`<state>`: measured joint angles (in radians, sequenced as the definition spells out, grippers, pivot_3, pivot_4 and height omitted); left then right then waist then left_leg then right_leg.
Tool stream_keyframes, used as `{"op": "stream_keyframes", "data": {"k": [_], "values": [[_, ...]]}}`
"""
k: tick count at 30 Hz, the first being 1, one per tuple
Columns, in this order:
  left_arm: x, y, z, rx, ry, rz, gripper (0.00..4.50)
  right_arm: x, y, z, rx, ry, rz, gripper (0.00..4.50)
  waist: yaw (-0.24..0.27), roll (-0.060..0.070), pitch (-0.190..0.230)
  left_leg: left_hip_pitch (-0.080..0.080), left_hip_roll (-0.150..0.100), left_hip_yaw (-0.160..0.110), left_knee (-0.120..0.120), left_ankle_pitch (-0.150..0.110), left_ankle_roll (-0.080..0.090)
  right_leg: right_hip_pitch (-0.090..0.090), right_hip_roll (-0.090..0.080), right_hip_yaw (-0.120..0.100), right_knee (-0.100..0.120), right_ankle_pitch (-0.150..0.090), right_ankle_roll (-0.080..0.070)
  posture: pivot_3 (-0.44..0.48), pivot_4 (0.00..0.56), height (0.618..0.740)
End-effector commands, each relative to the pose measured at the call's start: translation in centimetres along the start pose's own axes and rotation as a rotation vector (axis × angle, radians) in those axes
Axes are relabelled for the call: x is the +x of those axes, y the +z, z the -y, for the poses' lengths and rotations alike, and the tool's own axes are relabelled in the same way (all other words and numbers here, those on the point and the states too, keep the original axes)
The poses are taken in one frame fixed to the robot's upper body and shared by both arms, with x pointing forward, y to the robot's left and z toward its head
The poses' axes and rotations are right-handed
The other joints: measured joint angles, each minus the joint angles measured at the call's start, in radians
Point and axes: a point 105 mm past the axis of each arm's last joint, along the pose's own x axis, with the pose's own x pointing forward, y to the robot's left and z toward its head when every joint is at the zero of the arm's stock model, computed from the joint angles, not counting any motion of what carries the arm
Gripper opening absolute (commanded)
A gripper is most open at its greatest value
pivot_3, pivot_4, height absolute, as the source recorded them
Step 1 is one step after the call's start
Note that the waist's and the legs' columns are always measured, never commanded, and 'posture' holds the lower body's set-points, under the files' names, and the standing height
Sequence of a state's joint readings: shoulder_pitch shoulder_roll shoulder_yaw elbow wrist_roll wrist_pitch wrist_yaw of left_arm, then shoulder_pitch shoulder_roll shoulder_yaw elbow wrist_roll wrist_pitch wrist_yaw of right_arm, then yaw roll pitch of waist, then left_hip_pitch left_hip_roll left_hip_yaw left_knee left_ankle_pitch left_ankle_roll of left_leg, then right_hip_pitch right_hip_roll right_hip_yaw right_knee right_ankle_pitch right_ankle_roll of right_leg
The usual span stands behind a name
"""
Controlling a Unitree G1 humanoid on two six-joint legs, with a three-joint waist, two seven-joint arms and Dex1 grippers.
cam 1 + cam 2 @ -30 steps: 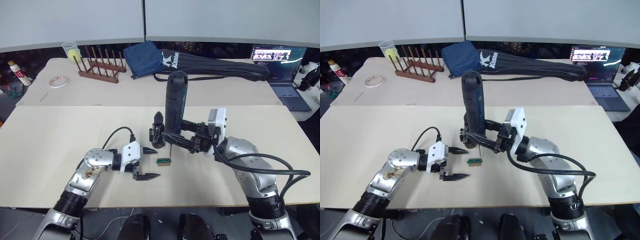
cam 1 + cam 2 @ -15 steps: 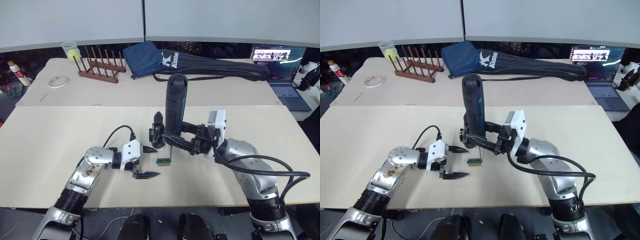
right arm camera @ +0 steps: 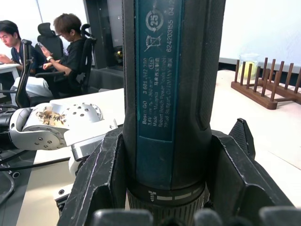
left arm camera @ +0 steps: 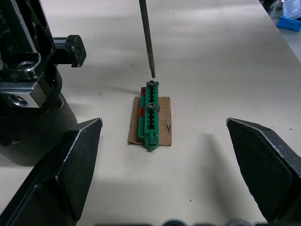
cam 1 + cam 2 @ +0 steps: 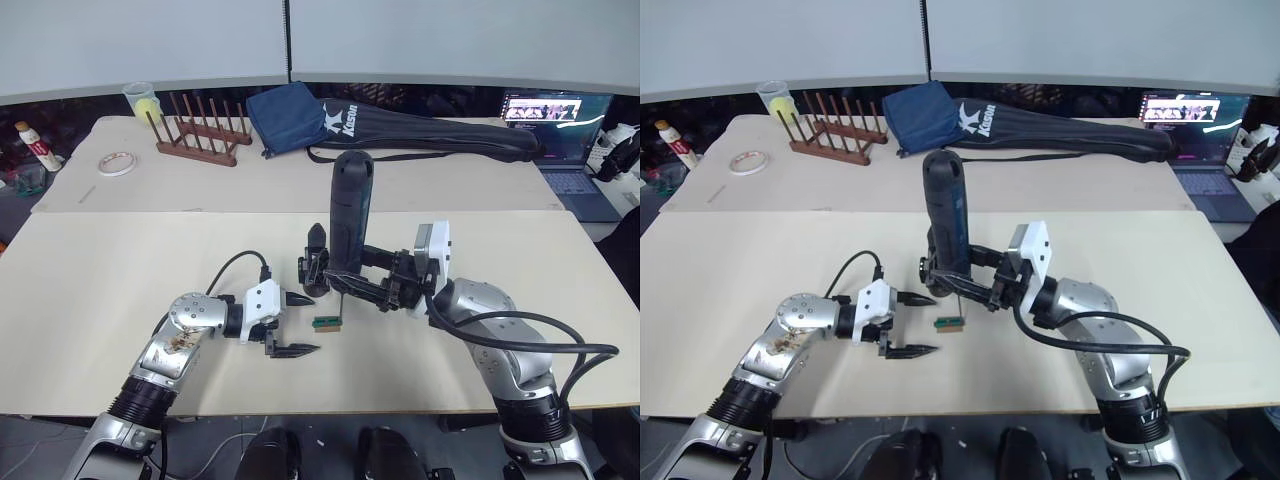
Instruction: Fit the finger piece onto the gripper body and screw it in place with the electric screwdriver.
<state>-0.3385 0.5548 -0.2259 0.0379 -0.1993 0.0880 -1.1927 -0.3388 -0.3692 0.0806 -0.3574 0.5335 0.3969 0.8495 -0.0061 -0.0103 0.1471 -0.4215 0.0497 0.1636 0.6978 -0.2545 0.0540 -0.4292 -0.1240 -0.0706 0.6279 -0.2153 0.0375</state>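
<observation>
At mid-table (image 5: 90, 300), the right gripper (image 5: 352, 283) clamps the screwdriver (image 5: 348, 215) upright, bit just above the green block (image 4: 151, 114). The gripper body (image 5: 315, 262) stands just left of it. The left gripper (image 5: 297, 325), nearer, rests spread wide and empty.

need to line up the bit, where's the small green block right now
The green block lies on the near table between the two grippers, just under the electric screwdriver bit and beside the gripper body.
</observation>
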Motion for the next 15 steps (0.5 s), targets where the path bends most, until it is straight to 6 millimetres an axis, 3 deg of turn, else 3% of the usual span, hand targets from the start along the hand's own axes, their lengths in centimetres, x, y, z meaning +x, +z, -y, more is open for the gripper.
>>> {"op": "stream_keyframes", "data": {"k": [1,15], "values": [[0.08,0.76,0.10,0.040,-0.009,0.017,4.50,0.35,1.82,-0.70,-0.054,0.040,0.068,1.93,0.000,0.000,0.000,0.000,0.000,0.000,0.000,0.000,0.000,0.000,0.000,0.000,0.000,0.000,0.000,0.000,0.150,0.740],[0.10,0.74,0.12,0.043,-0.009,0.014,4.50,0.22,2.25,-0.91,-0.060,0.051,0.076,1.93,0.000,0.000,0.000,0.000,0.000,0.000,0.000,0.000,0.000,0.000,0.000,0.000,0.000,0.000,0.000,0.000,0.150,0.740]]}}
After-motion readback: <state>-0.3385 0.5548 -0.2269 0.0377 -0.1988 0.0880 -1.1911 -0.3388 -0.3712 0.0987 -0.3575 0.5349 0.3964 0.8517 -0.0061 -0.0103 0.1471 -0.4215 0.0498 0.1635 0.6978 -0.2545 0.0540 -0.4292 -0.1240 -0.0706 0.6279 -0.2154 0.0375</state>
